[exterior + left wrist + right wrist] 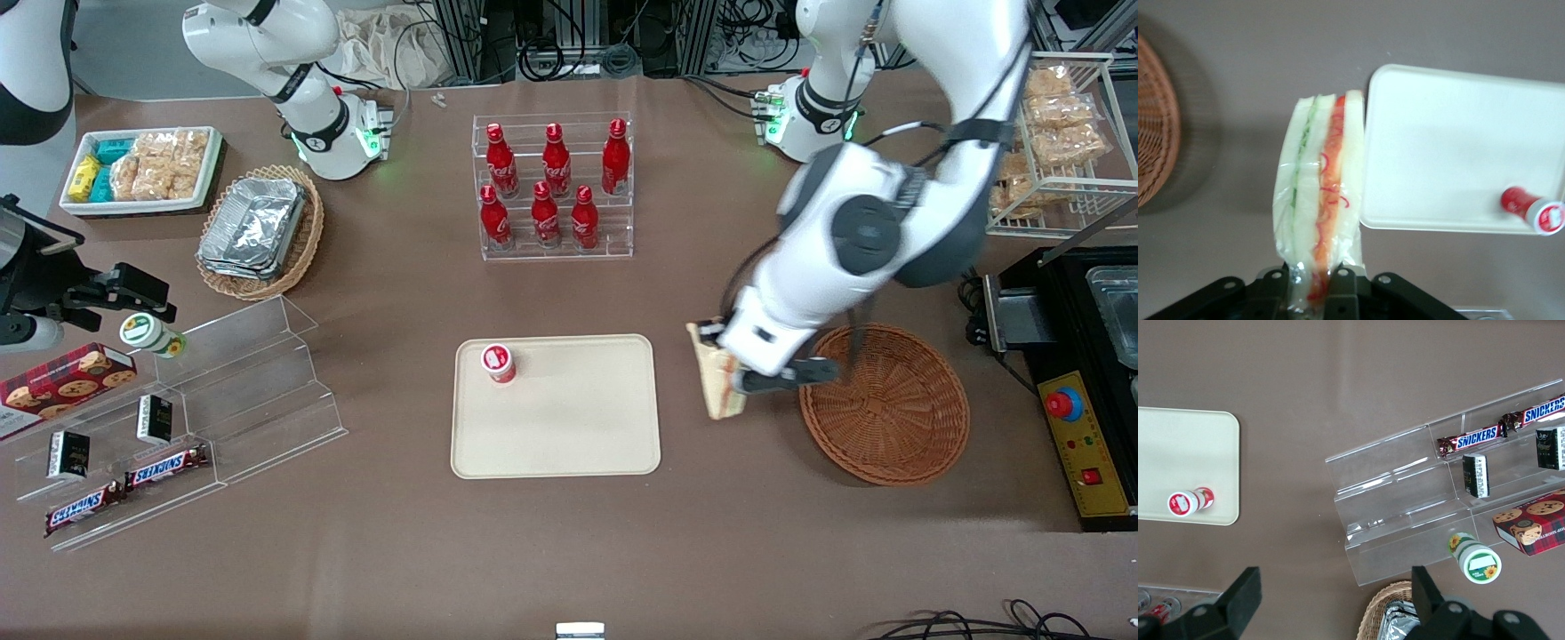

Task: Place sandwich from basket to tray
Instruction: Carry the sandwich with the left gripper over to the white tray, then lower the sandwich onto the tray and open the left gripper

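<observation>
The sandwich [714,382], a plastic-wrapped wedge of pale bread with orange-red filling, hangs above the table between the basket [889,409] and the tray [556,407]. My left gripper [736,372] is shut on it. In the left wrist view the black fingers [1346,288] pinch the wedge's narrow end, and the sandwich [1319,193] points toward the cream tray's [1451,147] edge. The round reddish-brown basket [1155,147] is empty and lies apart from the sandwich.
A small red can [499,363] with a white lid stands on the tray's corner. A clear rack of red bottles [553,187] stands farther from the camera. A clear stepped shelf [204,400] with snacks lies toward the parked arm's end.
</observation>
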Robot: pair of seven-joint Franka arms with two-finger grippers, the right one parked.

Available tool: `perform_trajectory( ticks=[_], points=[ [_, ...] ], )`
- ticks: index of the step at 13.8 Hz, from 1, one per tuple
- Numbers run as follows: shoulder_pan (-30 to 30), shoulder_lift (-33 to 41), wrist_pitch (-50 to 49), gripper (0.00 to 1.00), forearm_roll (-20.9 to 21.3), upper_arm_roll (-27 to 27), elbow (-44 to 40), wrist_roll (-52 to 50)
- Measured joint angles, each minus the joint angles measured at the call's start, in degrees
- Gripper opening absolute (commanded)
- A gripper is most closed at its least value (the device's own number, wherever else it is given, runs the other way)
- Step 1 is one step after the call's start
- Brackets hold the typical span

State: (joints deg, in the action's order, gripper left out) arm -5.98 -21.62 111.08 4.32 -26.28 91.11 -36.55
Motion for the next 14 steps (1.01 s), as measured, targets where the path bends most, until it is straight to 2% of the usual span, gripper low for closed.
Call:
perform_trajectory(
  ticks=[2, 6, 9, 10, 12, 14],
  points=[
    [-3.9, -2.8, 1.8, 0.00, 3.4, 0.0, 0.0, -0.7],
    [-6.2, -10.1, 9.7, 0.00, 5.0, 0.1, 0.1, -1.5],
    [-7.2, -14.4, 11.8, 0.00, 10.5, 0.1, -0.1, -2.3],
    [-8.0, -15.6, 13.0, 0.06, 11.4, 0.1, -0.1, -2.9],
    [-8.9, -17.8, 15.9, 0.99, 12.2, 0.2, -0.2, -3.2],
    [-8.9, -19.4, 16.7, 1.00, 14.2, 0.2, -0.3, -3.2]
  ],
)
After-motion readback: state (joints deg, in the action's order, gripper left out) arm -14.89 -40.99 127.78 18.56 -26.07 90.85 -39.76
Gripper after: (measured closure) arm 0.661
